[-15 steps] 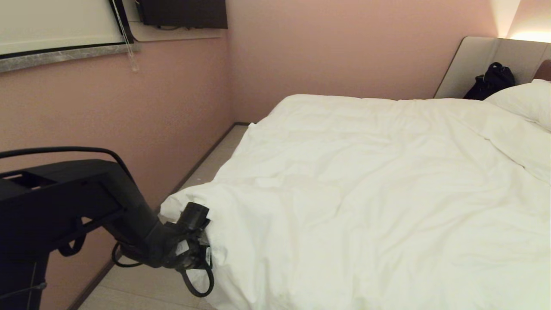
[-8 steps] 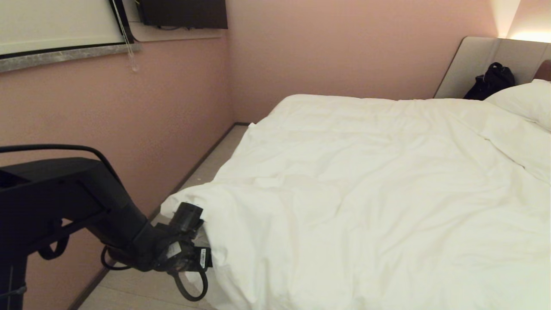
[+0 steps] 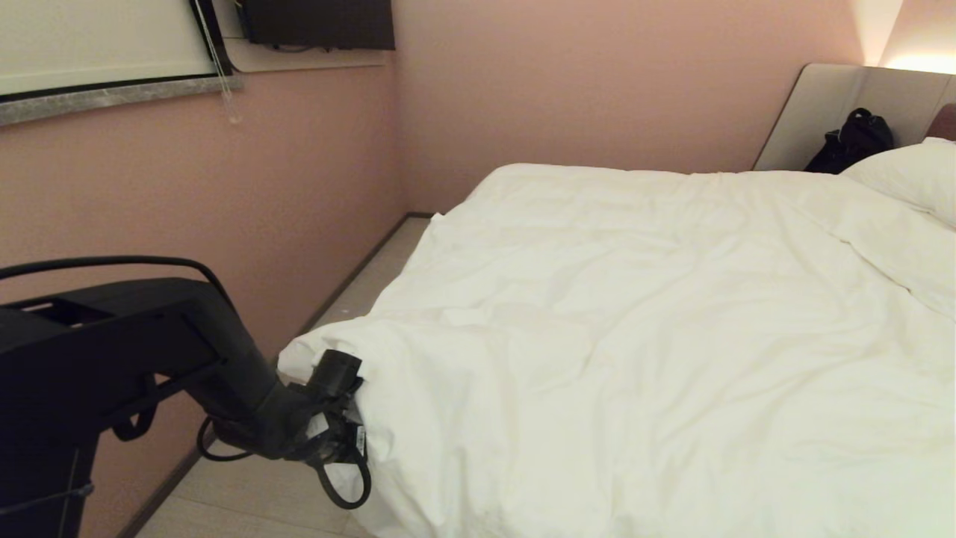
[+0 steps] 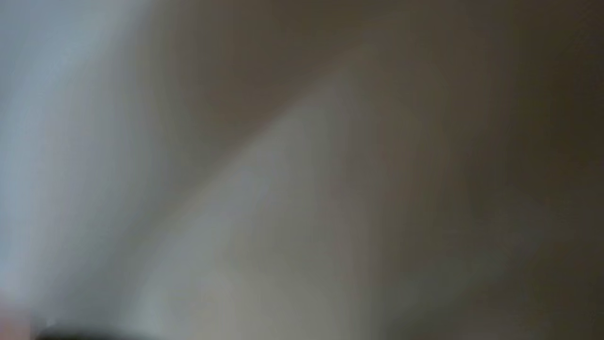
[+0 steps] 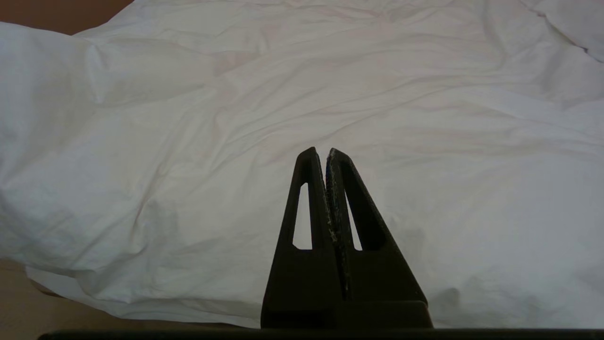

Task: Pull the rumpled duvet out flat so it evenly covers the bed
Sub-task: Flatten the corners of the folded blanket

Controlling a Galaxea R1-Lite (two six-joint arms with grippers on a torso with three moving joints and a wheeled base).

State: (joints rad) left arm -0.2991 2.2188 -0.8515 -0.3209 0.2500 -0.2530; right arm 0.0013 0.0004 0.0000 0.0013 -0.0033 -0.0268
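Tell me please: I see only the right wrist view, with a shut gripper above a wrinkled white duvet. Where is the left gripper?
Observer: The left gripper is low at the near left corner of the duvet, with its front end against the fabric.
Operator: Does the duvet hang down at that corner?
Observer: Yes, there it drapes down toward the floor.
Operator: Is something at the head end that I should know of?
Observer: A black bag leans against the beige headboard, behind a white pillow.
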